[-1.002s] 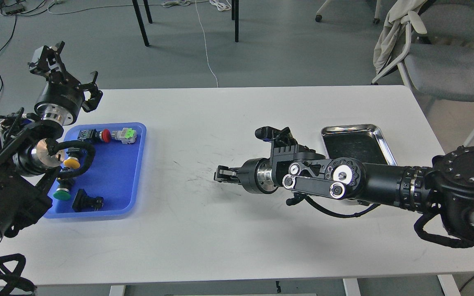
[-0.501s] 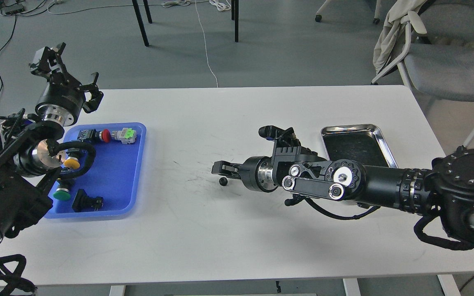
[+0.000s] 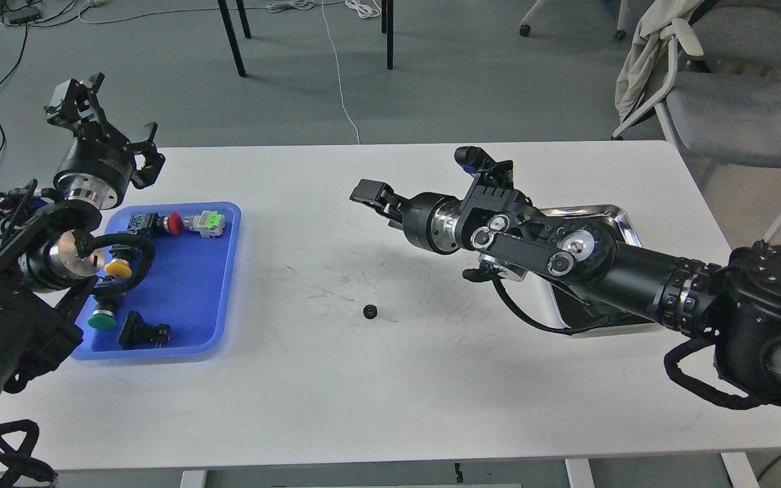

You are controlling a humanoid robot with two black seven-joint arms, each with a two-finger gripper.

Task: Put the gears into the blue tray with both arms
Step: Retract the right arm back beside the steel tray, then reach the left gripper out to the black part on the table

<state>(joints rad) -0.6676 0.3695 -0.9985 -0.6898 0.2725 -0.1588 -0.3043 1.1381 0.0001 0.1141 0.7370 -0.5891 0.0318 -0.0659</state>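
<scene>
A single gear [image 3: 370,311] lies flat on the white table [image 3: 390,393], a little toward the near edge of the middle, with bare tabletop on every side of it. Nothing touches it.

The right gripper [image 3: 366,193] hangs above the table, up and back from the gear and well apart from it, pointing toward the left edge. Its fingers are spread apart with nothing visible between them, though they are small and dark in this view. The right arm [image 3: 567,261] runs in from the right edge and crosses over the steel tray [image 3: 617,217], hiding most of it; only the tray's far rim and its near rim show.

The blue tray [image 3: 187,298] sits near the table's left edge, its near rim well back from the table's near edge. In it lie several push-button switches: a red-capped one [image 3: 173,223] and a green one [image 3: 206,222] along the far rim, a yellow-capped one [image 3: 118,269] and a green-capped one [image 3: 99,320] toward the left side, and a black switch block [image 3: 141,333] by the near rim. The middle and right part of the tray floor is bare blue.

The left gripper [image 3: 102,129] is raised above the table's far left corner, its fingers spread apart and holding nothing. The left arm [image 3: 38,271] overlaps the tray's left rim.

Between the blue tray's right rim and the gear lies a broad open stretch of table, and the whole near strip of the table is bare.
</scene>
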